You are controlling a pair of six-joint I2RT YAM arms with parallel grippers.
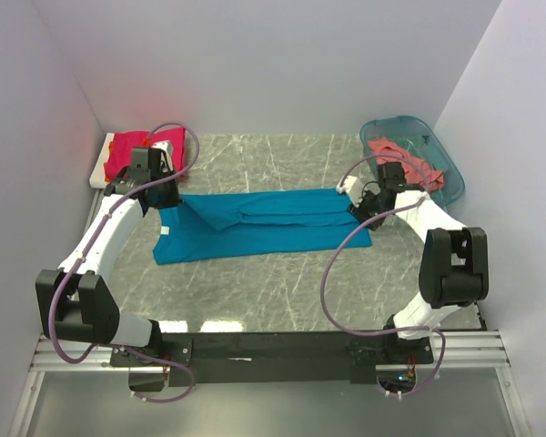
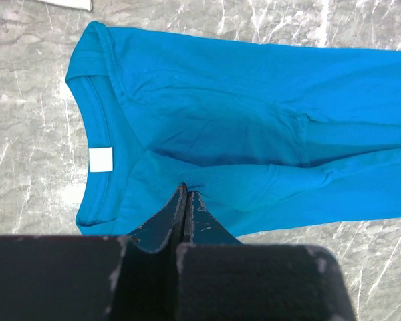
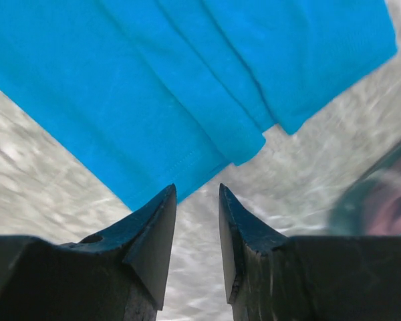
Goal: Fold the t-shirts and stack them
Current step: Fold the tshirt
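Teal shirt (image 1: 264, 223) is lying in the middle of the marble table (image 1: 255, 291), stretched out sideways with the collar at the left end and the hem at the right. Part of it looks folded over itself lengthwise, so you get a longish band with a couple of creases running along it. Left claw (image 2: 187, 192) is clamped fully closed at the collar end. From the wrist view the cloth puckers up into the tips, so I'd say it's pinching a fold of the shirt just beside the neckline. The little white tag (image 2: 101, 160) inside the collar shows off to one side of it. Right claw (image 3: 195, 194) is down at the hem end with its jaws partly apart and nothing between them, just bare marble in the gap. The corner of the hem sits just past the tips, not touching them as far as I can tell. As for the other shirts, the red shirt (image 1: 136, 150) is on the white board (image 1: 100, 168) in the far left corner, right behind the left arm. The pink shirt (image 1: 396, 153) is bunched up in the see-through teal basket (image 1: 446, 164) at the far right, just behind the right arm. Both are well apart from the teal one.
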